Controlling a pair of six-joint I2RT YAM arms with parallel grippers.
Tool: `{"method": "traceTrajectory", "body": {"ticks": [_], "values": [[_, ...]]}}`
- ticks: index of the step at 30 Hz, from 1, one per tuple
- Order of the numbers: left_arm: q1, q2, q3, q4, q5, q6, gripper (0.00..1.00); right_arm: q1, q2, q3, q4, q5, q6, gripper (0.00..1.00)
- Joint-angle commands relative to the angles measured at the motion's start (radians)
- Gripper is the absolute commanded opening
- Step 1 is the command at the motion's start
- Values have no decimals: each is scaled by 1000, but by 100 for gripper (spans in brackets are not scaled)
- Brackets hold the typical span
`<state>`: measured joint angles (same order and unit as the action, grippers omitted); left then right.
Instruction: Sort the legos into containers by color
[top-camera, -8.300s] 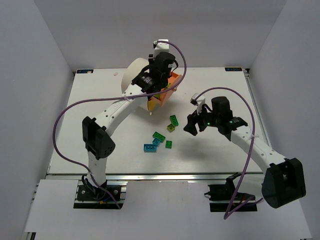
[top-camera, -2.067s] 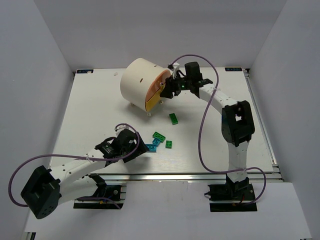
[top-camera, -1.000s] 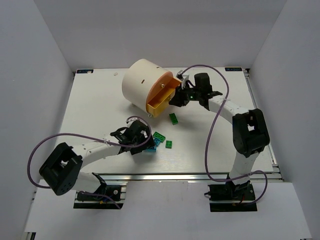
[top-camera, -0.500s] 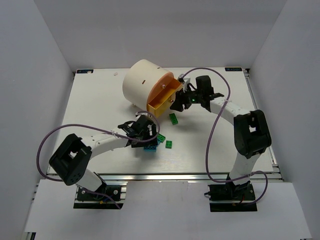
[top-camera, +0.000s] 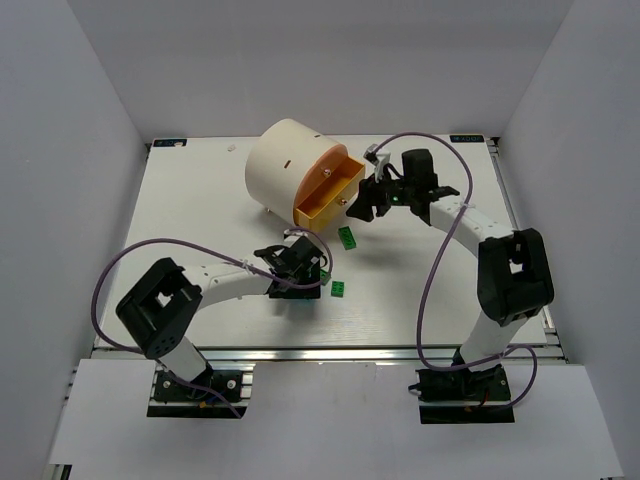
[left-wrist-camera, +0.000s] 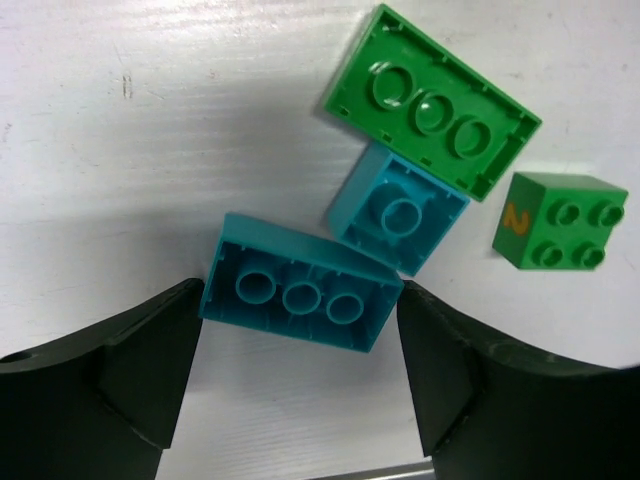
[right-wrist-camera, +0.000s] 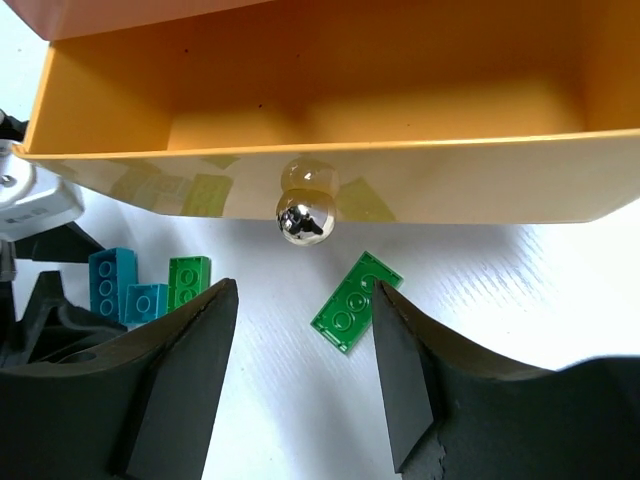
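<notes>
The left fingers (left-wrist-camera: 150, 365) stand apart, straddling the long teal brick (left-wrist-camera: 300, 297) on the tabletop (left-wrist-camera: 150, 150). A smaller teal brick (left-wrist-camera: 398, 222) touches it at one o'clock. Close evenly on its ends and lift straight. The right fingers (right-wrist-camera: 170, 380), also apart, face the open orange drawer (right-wrist-camera: 480, 180).

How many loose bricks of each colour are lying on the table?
Green: 3 (long green brick, small green cube, green brick near the orange drawer)
Teal: 2 (long teal brick, short teal brick)
Total: 5
</notes>
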<state>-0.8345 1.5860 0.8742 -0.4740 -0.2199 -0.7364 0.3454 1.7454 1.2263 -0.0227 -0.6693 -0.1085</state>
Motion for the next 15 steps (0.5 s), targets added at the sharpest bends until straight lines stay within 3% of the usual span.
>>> {"method": "traceTrajectory", "body": {"ticks": [1,6,9,15], "values": [[-20,31,45,-52,-90,-37,84,-11,-55,-19,-6,-30,3,62],[-43,54,97,-110,-150,-43,73,-17,-80,-33,-11,-33,-2,62],[-54,32,103,-126,-173,-43,61,-23,-92,-40,-14,-38,-7,62],[-86,-139,140,-175,-237,-60,53,-32,-132,-59,-28,-50,-16,62]]}}
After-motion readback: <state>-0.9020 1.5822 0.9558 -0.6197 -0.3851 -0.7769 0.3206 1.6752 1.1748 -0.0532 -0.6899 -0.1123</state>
